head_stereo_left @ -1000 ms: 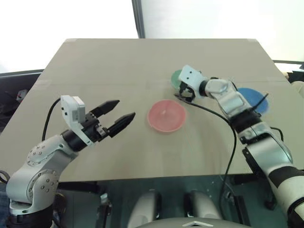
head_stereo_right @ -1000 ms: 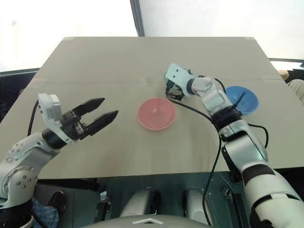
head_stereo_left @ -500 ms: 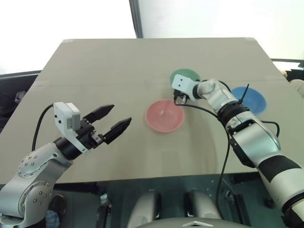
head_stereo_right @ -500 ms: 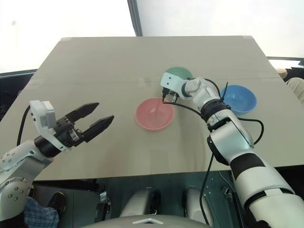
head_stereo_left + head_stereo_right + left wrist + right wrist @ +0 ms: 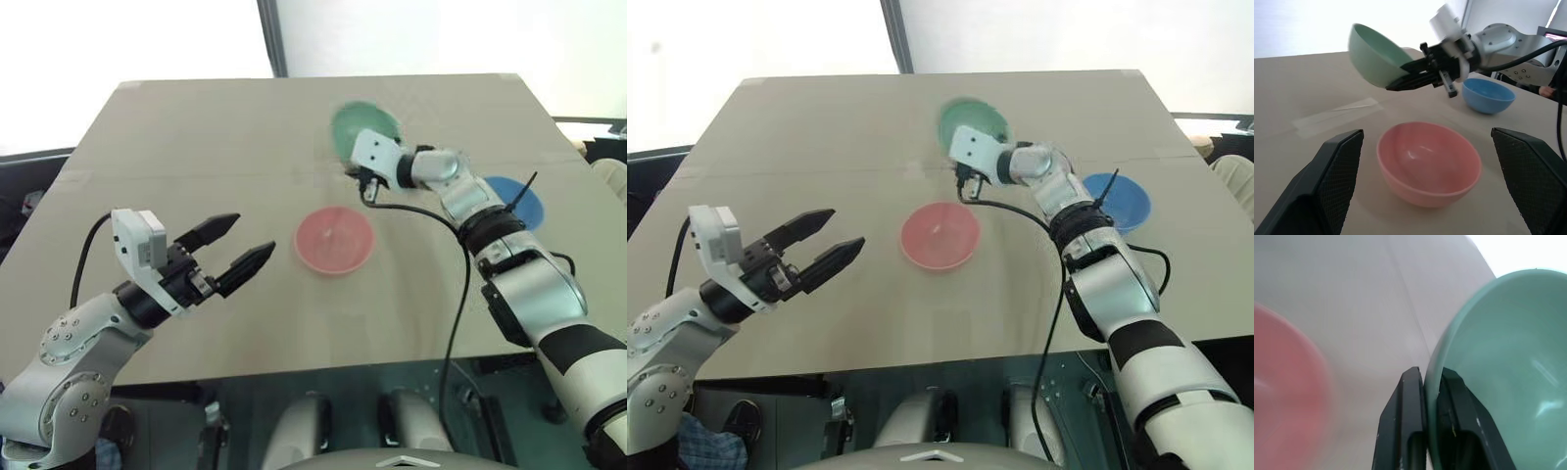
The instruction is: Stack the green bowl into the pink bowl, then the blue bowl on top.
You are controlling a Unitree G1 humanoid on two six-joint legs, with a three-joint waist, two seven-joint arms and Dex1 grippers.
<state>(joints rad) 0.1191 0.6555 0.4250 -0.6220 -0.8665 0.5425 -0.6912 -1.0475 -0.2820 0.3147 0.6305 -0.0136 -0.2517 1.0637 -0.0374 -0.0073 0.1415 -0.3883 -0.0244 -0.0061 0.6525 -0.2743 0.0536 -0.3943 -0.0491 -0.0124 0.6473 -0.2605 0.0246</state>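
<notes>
Transfer of the green bowl (image 5: 1374,56) into the pink bowl (image 5: 334,240) is the step in hand, as we judge it.

Left tool (image 5: 242,247): it hovers over the desk (image 5: 196,147) with both black fingers spread wide and nothing between them. The pink bowl sits upright on the desk just ahead of its fingertips, apart from them. We keep this tool clear of the pink bowl so that it does not nudge the target.

Right tool (image 5: 1400,81): its two fingers are clamped on the rim of the green bowl, one finger inside the wall and one outside. The bowl is off the desk and tilted steeply, its opening turned away from level. It hangs beyond the pink bowl, on the side away from the left tool, not yet above it. The blue bowl (image 5: 1116,200) rests upright on the desk beside the right forearm, well apart from the pink bowl.

To do the step well, we advise:
- Bring the green bowl fully over the pink bowl before lowering.
- Level the wrist so that the green bowl faces up; a tilted bowl will likely catch on the pink rim and tip it.
- Lower until the bowls nest, then release. A rim pinch may let the bowl swing, so move slowly.
- Withdraw upward, away from the blue bowl.
</notes>
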